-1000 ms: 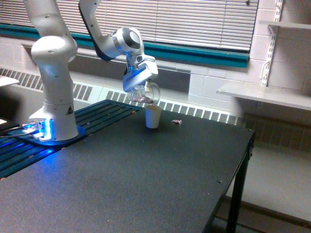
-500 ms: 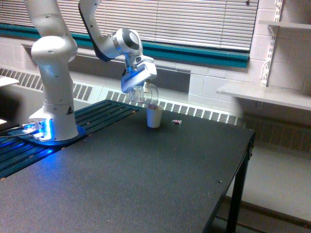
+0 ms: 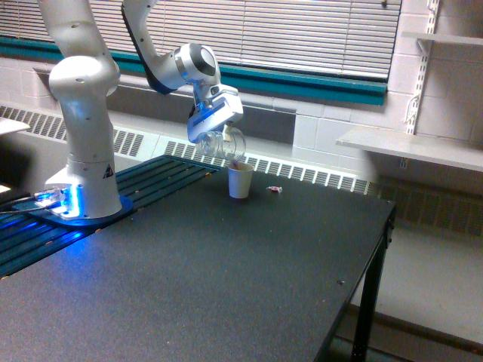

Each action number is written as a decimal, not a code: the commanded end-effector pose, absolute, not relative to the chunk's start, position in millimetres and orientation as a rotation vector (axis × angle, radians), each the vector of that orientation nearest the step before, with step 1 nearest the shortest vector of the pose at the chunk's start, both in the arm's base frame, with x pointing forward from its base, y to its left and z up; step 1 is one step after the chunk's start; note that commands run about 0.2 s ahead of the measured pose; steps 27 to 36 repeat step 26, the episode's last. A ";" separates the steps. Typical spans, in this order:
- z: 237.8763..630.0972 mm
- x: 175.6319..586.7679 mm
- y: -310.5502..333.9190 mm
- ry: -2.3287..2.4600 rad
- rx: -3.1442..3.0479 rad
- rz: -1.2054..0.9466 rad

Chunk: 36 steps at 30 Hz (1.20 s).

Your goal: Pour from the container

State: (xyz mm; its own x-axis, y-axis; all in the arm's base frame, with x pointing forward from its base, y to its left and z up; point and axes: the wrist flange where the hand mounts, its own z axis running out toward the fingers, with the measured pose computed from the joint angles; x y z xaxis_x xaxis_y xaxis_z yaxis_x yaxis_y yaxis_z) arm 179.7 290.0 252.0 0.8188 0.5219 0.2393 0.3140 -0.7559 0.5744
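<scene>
The container (image 3: 225, 143), a clear plastic cup, is tipped well over with its mouth pointing down and toward the exterior view's right. It hangs just above the rim of a small white paper cup (image 3: 240, 181) standing on the black table (image 3: 249, 279). Reddish pieces show at its lower lip, over the white cup's opening. My gripper (image 3: 213, 128) is shut on the container from above and from the left.
One small pinkish piece (image 3: 274, 189) lies on the table to the right of the white cup. The arm's white base (image 3: 83, 188) stands at the left on a slatted surface. A grey shelf (image 3: 407, 147) juts out at the right; the table's right edge drops off.
The container has tilted further over and its reddish pieces have slid from its body to its lip above the white cup. The gripper shifted slightly left.
</scene>
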 end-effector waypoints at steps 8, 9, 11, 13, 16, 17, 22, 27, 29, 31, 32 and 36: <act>253.1 186.8 283.9 0.565 2.503 0.524; 251.5 189.1 280.0 0.555 2.515 0.515; 246.4 195.6 267.3 0.523 2.544 0.486; 242.1 202.4 254.4 0.489 2.576 0.469; 240.5 211.5 239.4 0.446 2.610 0.463; 240.6 213.6 236.2 0.439 2.622 0.463; 241.6 223.1 224.3 0.416 2.667 0.449; 238.3 222.1 220.7 0.413 2.677 0.443; 238.3 222.1 220.7 0.413 2.677 0.443; 238.3 222.1 220.7 0.413 2.677 0.443; 238.3 222.1 220.7 0.413 2.677 0.443; 238.3 222.1 220.7 0.413 2.677 0.443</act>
